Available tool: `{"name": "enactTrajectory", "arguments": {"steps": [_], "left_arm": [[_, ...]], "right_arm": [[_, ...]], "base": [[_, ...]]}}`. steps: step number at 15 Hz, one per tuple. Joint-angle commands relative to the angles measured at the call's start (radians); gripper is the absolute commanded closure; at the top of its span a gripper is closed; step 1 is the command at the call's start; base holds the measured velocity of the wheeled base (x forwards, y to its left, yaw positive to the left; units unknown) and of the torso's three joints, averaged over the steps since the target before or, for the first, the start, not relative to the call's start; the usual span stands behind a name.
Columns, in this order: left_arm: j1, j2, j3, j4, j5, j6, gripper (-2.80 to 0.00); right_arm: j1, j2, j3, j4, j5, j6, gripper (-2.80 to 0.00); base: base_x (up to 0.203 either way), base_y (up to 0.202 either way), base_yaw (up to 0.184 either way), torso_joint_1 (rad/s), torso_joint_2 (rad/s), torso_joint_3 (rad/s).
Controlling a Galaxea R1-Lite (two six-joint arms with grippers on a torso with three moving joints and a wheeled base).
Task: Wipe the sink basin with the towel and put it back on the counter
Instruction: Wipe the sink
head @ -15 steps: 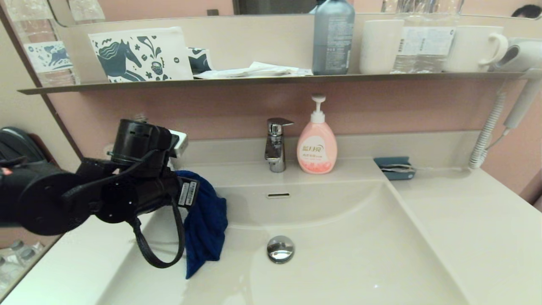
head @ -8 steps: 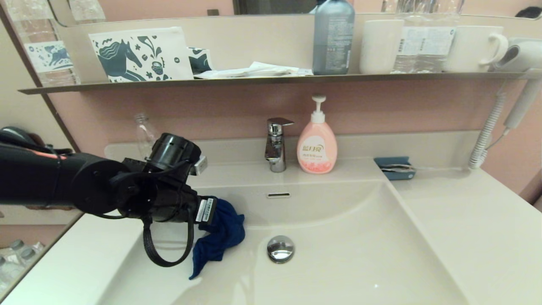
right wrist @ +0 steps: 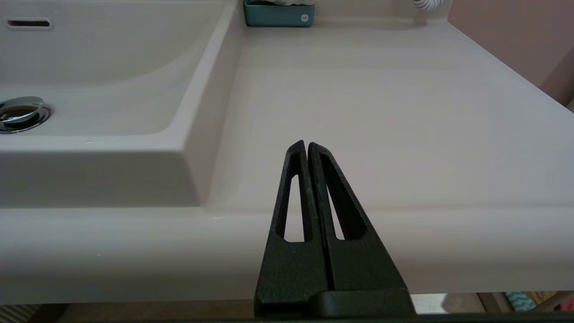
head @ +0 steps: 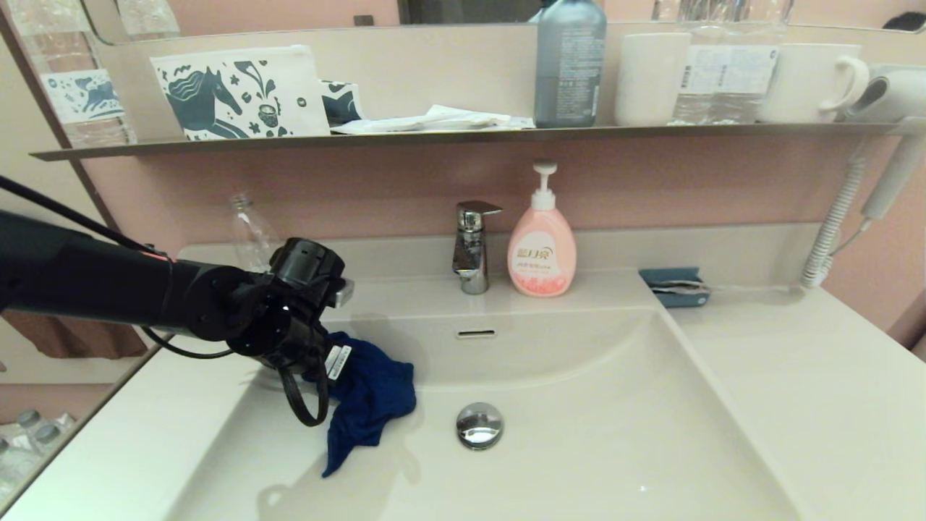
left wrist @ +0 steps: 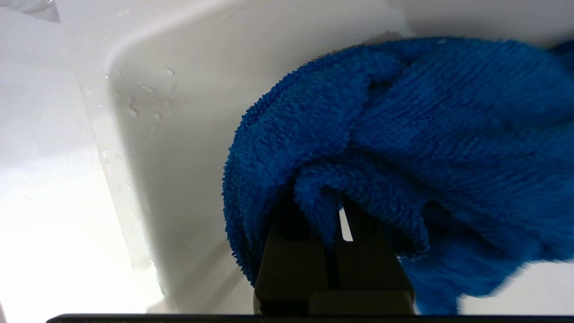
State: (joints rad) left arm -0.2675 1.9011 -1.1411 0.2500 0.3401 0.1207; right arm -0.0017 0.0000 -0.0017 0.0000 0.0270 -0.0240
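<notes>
The royal-blue towel [head: 369, 401] lies bunched on the left slope of the cream-white sink basin [head: 579, 434], left of the chrome drain plug [head: 479, 425]. My left gripper [head: 340, 369] is shut on the towel [left wrist: 381, 134], whose folds cover its fingertips and press on the basin wall [left wrist: 179, 134]. My right gripper [right wrist: 307, 146] is shut on nothing and hovers at the front edge of the counter [right wrist: 381, 112], out of the head view. The overflow slot [head: 475, 333] sits on the back wall of the basin.
A chrome faucet [head: 472, 246] and a pink soap bottle [head: 541, 242] stand behind the basin. A teal holder [head: 674, 287] rests on the right counter [head: 796, 376]. A clear bottle [head: 249, 231] stands at the back left. A grey shelf [head: 463, 136] holds cups and bottles.
My left arm has swung down into the basin. The towel went from hanging free to lying pressed on the basin slope.
</notes>
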Motion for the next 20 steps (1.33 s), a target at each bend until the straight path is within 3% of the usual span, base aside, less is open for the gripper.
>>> {"name": "enactTrajectory", "arguments": {"steps": [1, 4, 11, 20], "left_arm": [[0.038, 0.015, 0.005, 0.007, 0.009, 0.052, 0.00], [0.041, -0.016, 0.048, 0.035, 0.048, 0.061, 0.00], [0.029, -0.135, 0.237, 0.039, 0.067, 0.056, 0.00], [-0.012, -0.296, 0.523, 0.036, 0.094, -0.031, 0.00]], "right_arm": [[0.000, 0.000, 0.000, 0.000, 0.001, -0.001, 0.00], [0.000, 0.000, 0.000, 0.000, 0.001, -0.001, 0.00], [0.000, 0.000, 0.000, 0.000, 0.001, -0.001, 0.00], [0.000, 0.000, 0.000, 0.000, 0.001, -0.001, 0.00]], "base": [[0.000, 0.000, 0.000, 0.000, 0.00, 0.000], [0.000, 0.000, 0.000, 0.000, 0.00, 0.000], [0.000, 0.000, 0.000, 0.000, 0.00, 0.000], [0.000, 0.000, 0.000, 0.000, 0.00, 0.000]]}}
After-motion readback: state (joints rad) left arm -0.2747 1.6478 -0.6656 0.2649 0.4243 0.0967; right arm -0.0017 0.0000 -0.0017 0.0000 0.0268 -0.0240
